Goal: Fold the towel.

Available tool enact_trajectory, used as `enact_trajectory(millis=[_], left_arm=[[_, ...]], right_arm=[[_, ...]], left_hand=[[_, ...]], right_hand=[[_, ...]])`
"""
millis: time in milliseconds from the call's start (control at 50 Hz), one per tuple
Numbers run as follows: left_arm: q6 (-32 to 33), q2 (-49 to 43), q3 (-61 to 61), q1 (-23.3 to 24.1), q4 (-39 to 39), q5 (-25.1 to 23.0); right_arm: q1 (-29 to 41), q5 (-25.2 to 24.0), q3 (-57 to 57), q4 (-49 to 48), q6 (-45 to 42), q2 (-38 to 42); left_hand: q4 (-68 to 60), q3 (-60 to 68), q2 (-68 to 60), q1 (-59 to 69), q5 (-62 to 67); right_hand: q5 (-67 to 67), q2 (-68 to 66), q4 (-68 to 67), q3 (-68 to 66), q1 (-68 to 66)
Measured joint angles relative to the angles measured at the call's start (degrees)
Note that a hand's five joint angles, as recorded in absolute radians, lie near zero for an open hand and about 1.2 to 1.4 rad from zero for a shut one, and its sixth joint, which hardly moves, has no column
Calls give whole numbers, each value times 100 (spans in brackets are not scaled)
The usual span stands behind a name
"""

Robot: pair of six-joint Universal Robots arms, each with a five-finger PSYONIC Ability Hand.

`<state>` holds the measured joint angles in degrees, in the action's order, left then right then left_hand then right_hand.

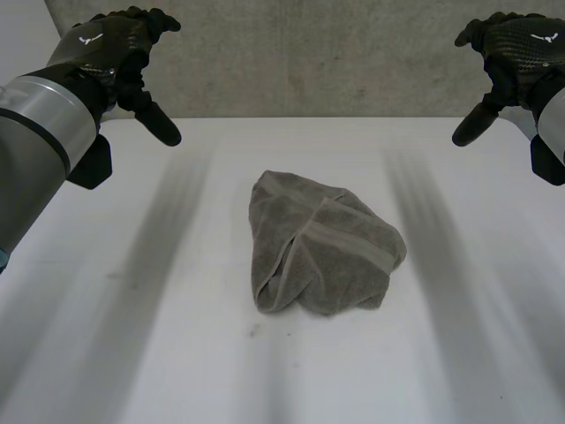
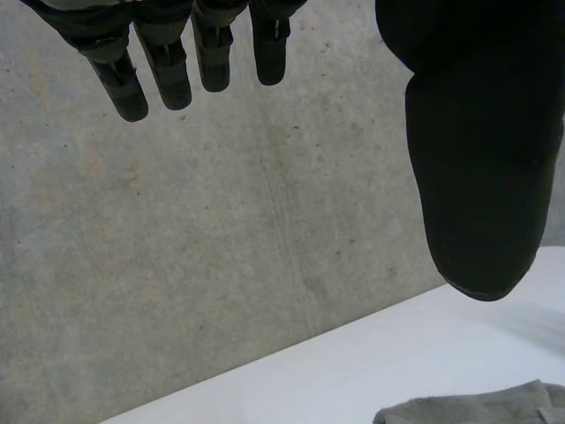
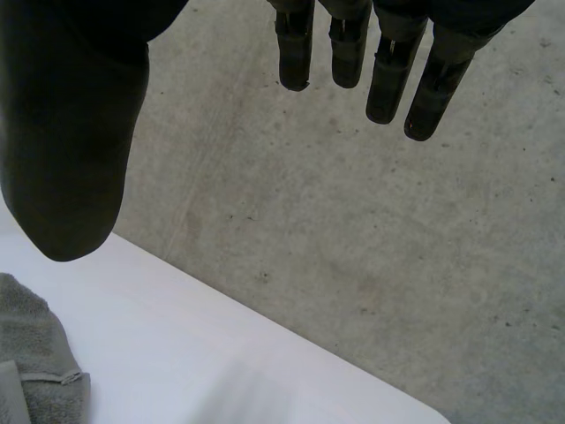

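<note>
- Left arm [image 1: 35, 150] at frame left; left hand [image 1: 115, 53] upper left, fingers loosely spread, empty;
- right hand [image 1: 516, 53] upper right, likewise spread and empty; both well apart from the towel [image 1: 322, 247];
- towel bunched at frame centre on the white surface [image 1: 132, 353]; hemmed band visible across it;
- judged soft, light, limp; likely to sag when lifted; best hold is a hem corner.
</note>
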<state>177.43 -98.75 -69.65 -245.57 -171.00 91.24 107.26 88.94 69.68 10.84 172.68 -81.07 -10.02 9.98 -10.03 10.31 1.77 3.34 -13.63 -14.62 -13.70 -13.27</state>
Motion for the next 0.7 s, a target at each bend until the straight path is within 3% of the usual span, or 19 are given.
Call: enact_trajectory(millis=[360, 520, 580, 700], left_arm=[[43, -54, -15, 22, 80, -48], [416, -656, 84, 60, 46, -218], [909, -1353, 394, 98, 45, -486], [1475, -2580, 1042, 145, 45, -1093]], right_arm=[[38, -164, 49, -16, -150, 3], [107, -968, 63, 202, -964, 405], [292, -1422, 69, 425, -1482, 727], [713, -1788, 137, 600, -1973, 1288]], left_hand=[[2, 0, 5, 0, 0], [2, 0, 5, 0, 0], [3, 0, 5, 0, 0], [2, 0, 5, 0, 0]], right_hand=[[0, 0, 0, 0, 0], [0, 0, 0, 0, 0], [0, 0, 0, 0, 0], [0, 0, 0, 0, 0]])
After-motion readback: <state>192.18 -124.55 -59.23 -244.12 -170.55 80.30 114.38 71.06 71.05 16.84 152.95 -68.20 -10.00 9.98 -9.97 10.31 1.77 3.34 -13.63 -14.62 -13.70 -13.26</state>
